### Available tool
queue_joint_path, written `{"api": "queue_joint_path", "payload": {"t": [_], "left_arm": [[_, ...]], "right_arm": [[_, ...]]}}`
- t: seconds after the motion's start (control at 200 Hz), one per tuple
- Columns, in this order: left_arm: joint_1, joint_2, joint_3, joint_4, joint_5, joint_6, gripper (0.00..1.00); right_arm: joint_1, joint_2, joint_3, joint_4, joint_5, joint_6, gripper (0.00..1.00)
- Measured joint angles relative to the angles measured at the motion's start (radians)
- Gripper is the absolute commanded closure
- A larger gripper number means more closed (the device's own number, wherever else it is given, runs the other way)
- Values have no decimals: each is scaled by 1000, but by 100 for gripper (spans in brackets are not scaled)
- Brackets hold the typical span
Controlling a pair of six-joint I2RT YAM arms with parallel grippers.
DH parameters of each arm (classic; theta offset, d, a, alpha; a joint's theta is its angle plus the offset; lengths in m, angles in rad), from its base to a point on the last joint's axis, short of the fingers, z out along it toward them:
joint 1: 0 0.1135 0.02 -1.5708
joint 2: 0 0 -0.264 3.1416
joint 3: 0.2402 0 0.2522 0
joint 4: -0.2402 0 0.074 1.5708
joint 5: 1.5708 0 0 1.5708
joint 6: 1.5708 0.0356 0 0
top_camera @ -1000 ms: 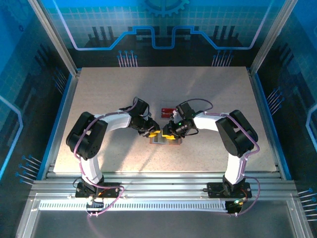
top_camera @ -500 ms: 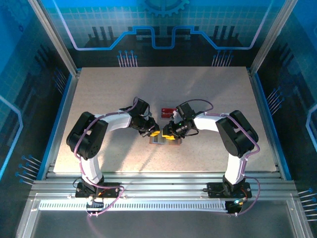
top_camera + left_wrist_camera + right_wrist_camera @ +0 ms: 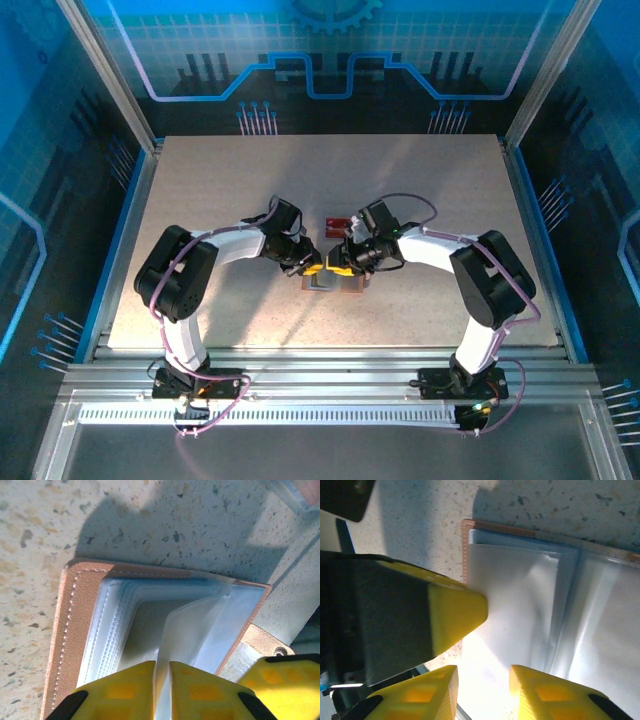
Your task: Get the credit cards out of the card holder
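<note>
Top external view: the card holder [image 3: 340, 288] lies spread open on the speckled surface [image 3: 220, 180], and both arms bend inward so that their tips meet directly above it. The left end effector [image 3: 314, 268] sits over the holder's left half and the right end effector [image 3: 337, 268] just beside it, over the middle. Beyond the holder, a little apart from its far edge, lies a red credit card [image 3: 339, 222] with dark markings; whether it is one card or a small stack I cannot tell. In the left wrist view the holder's tan stitched rim [image 3: 75, 630] frames a fan of pale, see-through sleeves [image 3: 115, 625], and the left end effector [image 3: 162, 690] is nearly closed, its yellow fingers pinching one thin sleeve leaf that rises between them. The closing tab [image 3: 262, 642] sticks out past the holder's right edge. In the right wrist view the right end effector [image 3: 482, 675] stands partly parted above a flat sleeve, with nothing gripped between its fingers, and one left fingertip [image 3: 460, 610] points at the holder's rim.
</note>
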Motion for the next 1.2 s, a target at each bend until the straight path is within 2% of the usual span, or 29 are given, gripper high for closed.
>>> {"api": "queue_joint_path", "payload": {"t": [0.195,0.74,1.201], "left_arm": [[0,0,12,-11,4,8,81],[-20,-27,66,-39,25,19,78],[-90,-11,150,-54,30,17,84]], "right_arm": [[-19,-37,0,-39,2,-13,67],[-79,-85,4,-94,8,-50,67],[-131,-126,-24,-84,3,-62,67]]}}
